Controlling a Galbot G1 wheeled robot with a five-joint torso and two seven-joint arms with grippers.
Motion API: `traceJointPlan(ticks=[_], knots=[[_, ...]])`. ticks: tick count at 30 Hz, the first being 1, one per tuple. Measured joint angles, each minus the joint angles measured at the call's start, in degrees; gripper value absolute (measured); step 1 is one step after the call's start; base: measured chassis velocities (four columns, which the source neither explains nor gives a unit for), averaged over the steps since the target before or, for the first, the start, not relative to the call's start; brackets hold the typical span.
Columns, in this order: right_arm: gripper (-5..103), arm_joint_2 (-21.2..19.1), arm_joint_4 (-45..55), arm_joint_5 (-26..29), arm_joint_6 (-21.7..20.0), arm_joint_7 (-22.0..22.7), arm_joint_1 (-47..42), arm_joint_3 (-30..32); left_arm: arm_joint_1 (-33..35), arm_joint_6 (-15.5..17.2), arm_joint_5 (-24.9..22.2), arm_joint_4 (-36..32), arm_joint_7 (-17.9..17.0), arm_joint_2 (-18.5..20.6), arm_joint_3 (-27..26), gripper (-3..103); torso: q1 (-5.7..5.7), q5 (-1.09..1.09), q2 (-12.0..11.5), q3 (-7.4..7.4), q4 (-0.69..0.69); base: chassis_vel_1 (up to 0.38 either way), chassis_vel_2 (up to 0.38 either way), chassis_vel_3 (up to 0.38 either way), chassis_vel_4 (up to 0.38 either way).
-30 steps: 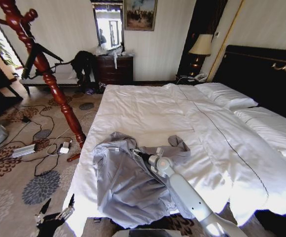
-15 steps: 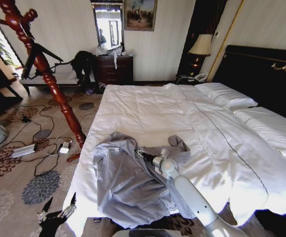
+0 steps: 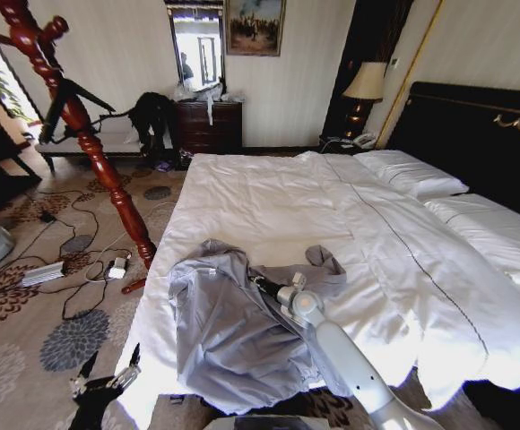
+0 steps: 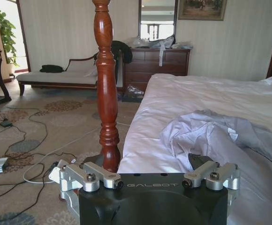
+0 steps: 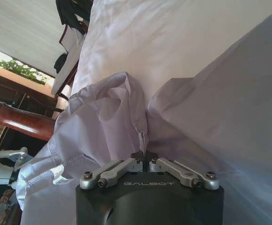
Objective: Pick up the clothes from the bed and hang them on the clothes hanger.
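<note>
Item: thin, wrinkled grey-lavender collared shirt (image 3: 229, 327), heaped on the near corner of the white-sheeted bed (image 3: 278, 193).

Right gripper (image 5: 144, 158): closed on a fabric fold.

Left gripper (image 3: 106, 382): spread open, low beside the bed.

Progress: shirt gripped, lifting and hanging judged outstanding.

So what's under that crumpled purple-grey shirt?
The wrinkly grey-lavender long-sleeved shirt lies on the bed's white sheet, near its foot edge. The right pincer is shut on a fold of it. Whatever lies beneath the bunched fabric is covered.
</note>
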Motion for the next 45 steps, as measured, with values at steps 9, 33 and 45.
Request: traceJointPlan(ticks=[9, 33, 45], knots=[[0, -0.8, 1.3, -0.6, 0.4, -0.5, 0.0, -0.5, 0.1, 0.0, -0.3, 0.1, -0.1, 0.1, -0.4, 100, 0.0, 0.0, 0.0, 0.0, 0.0, 0.0, 0.0, 0.0, 0.0], [0, -17.0, 24.4, -14.2, 4.9, 4.7, 4.4, 3.1, -3.2, 1.8, -4.2, -3.5, -1.3, 6.8, -2.2, 100, -0.01, 0.0, 0.0, 0.0, -0.01, 0.0, 0.0, 0.0, 0.0], [0, -22.2, 28.1, -7.8, 4.1, 9.8, 16.7, 3.1, -4.5, 3.3, -10.6, -5.3, -2.2, 12.2, -9.3, 100, 0.0, 0.0, 0.0, 0.01, -0.01, 0.0, 0.0, 0.0, 0.0]])
